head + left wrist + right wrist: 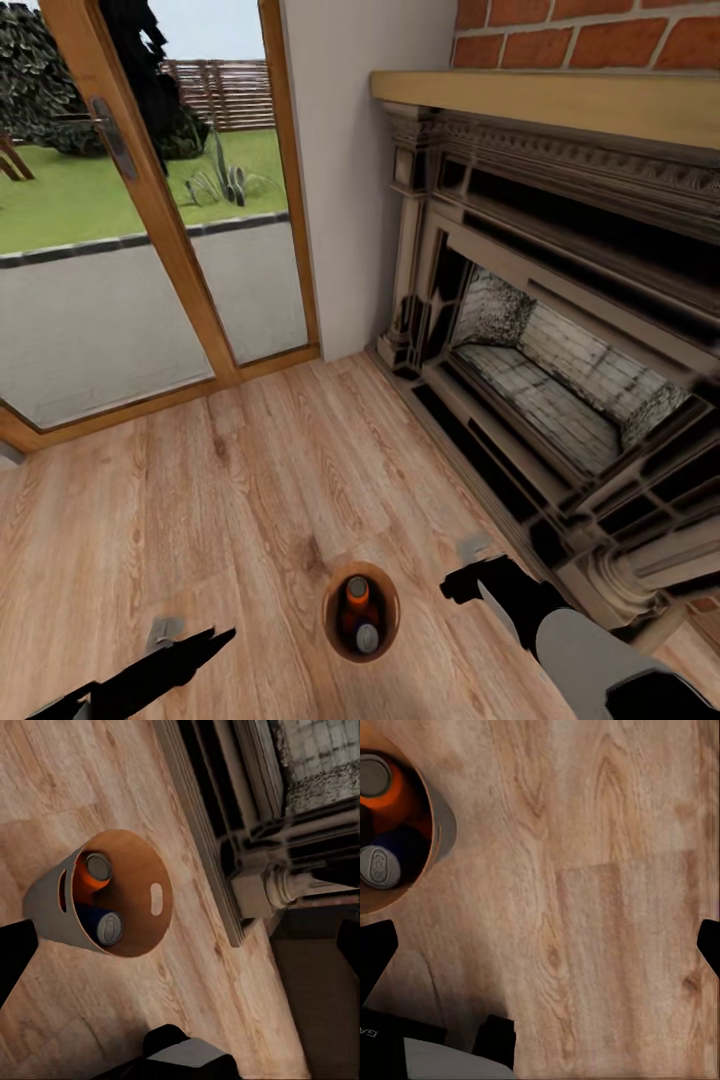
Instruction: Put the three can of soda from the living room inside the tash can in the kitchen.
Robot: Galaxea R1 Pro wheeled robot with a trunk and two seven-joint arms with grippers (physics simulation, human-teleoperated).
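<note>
1. The living room has a light wood plank floor point(250, 480). A glass door point(130, 220) with a wooden frame looks out on a lawn and a paved strip.
2. A large dark carved fireplace point(560, 330) stands at the right of the head view, under a pale wooden mantel shelf point(560, 100) and red brick chimney point(590, 35). Its hearth is lined with pale brick.
3. The tash can point(333, 632) stands upright on the floor between the two arms, apart from the fireplace base. It is a round brown bin with slot handles in its wall — clearest in the left wrist view point(154, 900).
4. The right gripper point(462, 582) hangs just right of the bin, over bare floor. Its fingertips sit at opposite edges of the right wrist view, so the jaws are spread wide and empty.
5. The left gripper point(205, 645) hangs left of the bin, well apart from it. Its fingertips also sit at opposite edges of its wrist view — wide apart, nothing held.
6. Inside the bin lie an orange soda can point(94, 874) and a blue soda can point(101, 926), touching. A third can is not discernible.
</note>
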